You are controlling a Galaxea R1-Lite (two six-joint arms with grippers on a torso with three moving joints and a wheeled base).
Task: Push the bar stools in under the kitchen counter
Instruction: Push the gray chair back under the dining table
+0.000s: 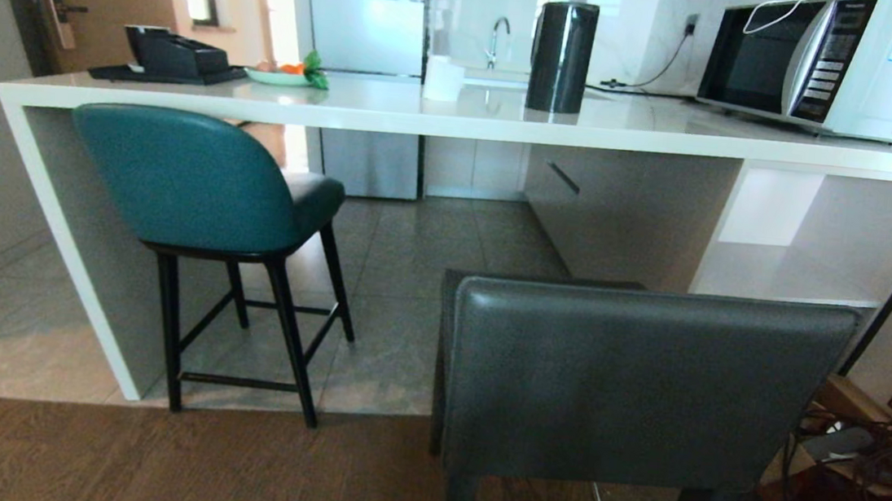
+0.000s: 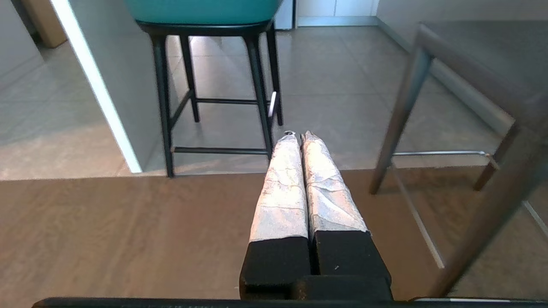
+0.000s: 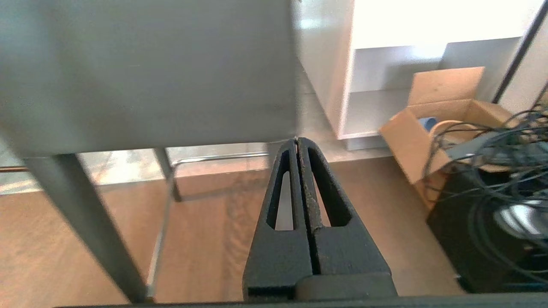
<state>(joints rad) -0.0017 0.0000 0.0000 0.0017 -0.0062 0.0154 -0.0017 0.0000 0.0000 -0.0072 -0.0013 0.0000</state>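
Nearest, at lower right of the head view, the grey stool [image 1: 646, 384] has a flat rectangular leather back turned this way and thick legs on wood floor. The right end effector [image 3: 297, 141], closed and empty, sits just behind its back edge. The left end effector [image 2: 298, 136], foil-wrapped and closed, points between both stools. Farther, upper left, the teal stool [image 1: 191, 181], rounded, thin-legged, is tucked partly under the glossy white counter [image 1: 442, 123].

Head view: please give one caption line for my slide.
Teal stool tucked under the white counter; grey stool stands out on the wooden floor.
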